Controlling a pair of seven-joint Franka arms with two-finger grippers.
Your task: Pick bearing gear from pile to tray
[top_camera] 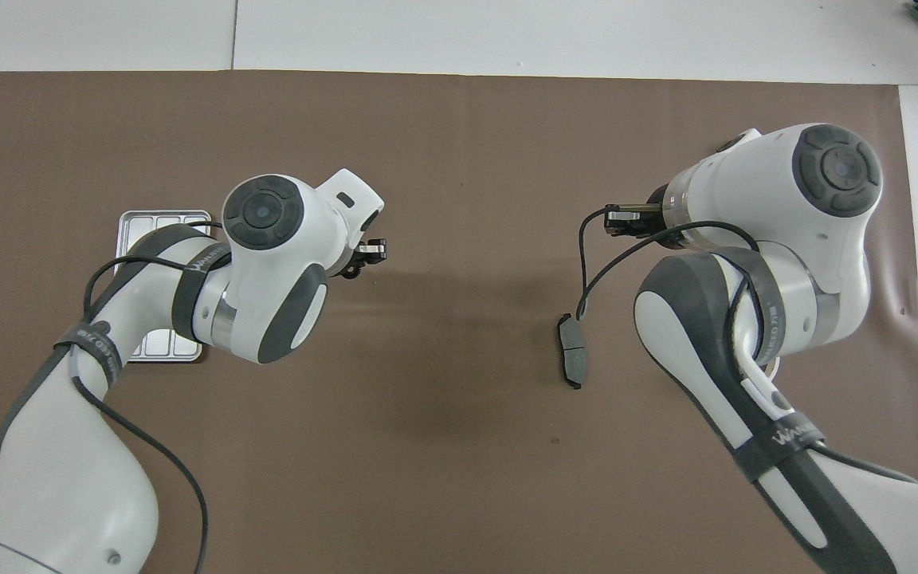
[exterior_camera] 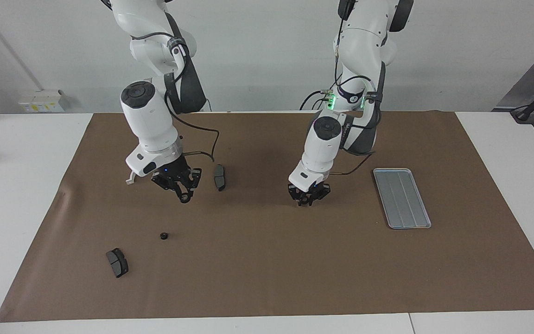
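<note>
The pile lies scattered toward the right arm's end of the table: a small black ring (exterior_camera: pixel 164 235), a dark grey curved pad (exterior_camera: pixel 117 262) farther from the robots, and a second pad (exterior_camera: pixel 219 177), which also shows in the overhead view (top_camera: pixel 572 351). My right gripper (exterior_camera: pixel 184 195) hangs above the mat beside that second pad and is shut on a small black ring (exterior_camera: pixel 185 199) at its fingertips. It also shows in the overhead view (top_camera: pixel 625 219). My left gripper (exterior_camera: pixel 308 200) moves low over the middle of the mat. The silver ridged tray (exterior_camera: pixel 401 197) holds nothing.
A brown mat (exterior_camera: pixel 267 269) covers the white table. In the overhead view the left arm covers part of the tray (top_camera: pixel 158 227), and the right arm hides the loose ring and one pad. A small white piece (exterior_camera: pixel 130 179) shows beside the right hand.
</note>
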